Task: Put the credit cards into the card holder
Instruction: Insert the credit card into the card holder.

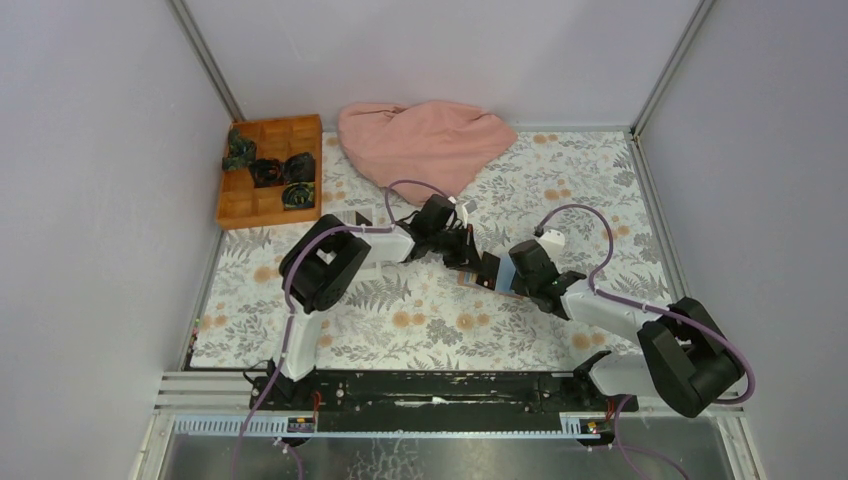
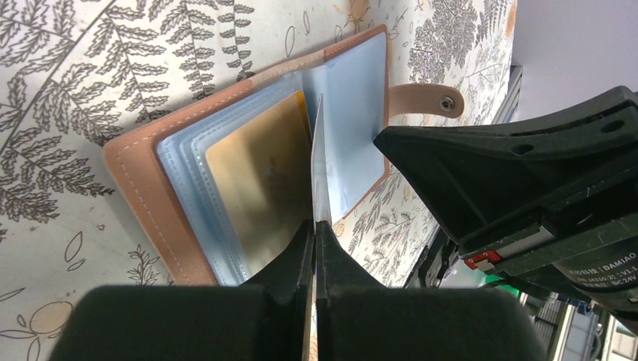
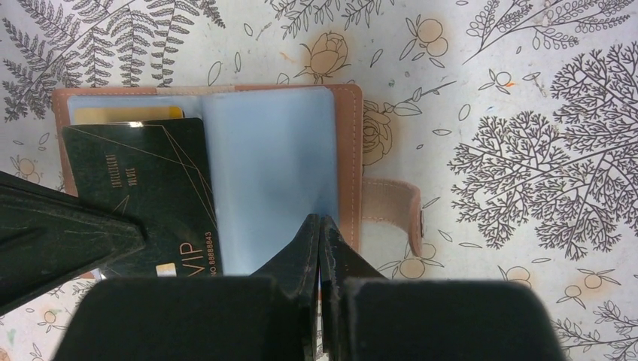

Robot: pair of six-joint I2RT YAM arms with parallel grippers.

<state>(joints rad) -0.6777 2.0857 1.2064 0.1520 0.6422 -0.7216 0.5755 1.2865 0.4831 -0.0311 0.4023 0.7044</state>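
Where the two arms meet, the floral-covered table is seen to carry the card holder, which is laid open and flat. A crumpled pink cloth is set well behind the card holder. An orange compartment box with dark items in it is placed behind the card holder and off to its left.

The left claw is pressed together on a dark credit card marked VIP. The card is held over the side of the card holder nearer the left arm; whether it touches the sleeves cannot be told. The right claw is likewise closed, and a clear sleeve of the card holder is pinched at its near edge, just beside the snap strap. A gold card is tucked into a sleeve beneath the dark credit card.
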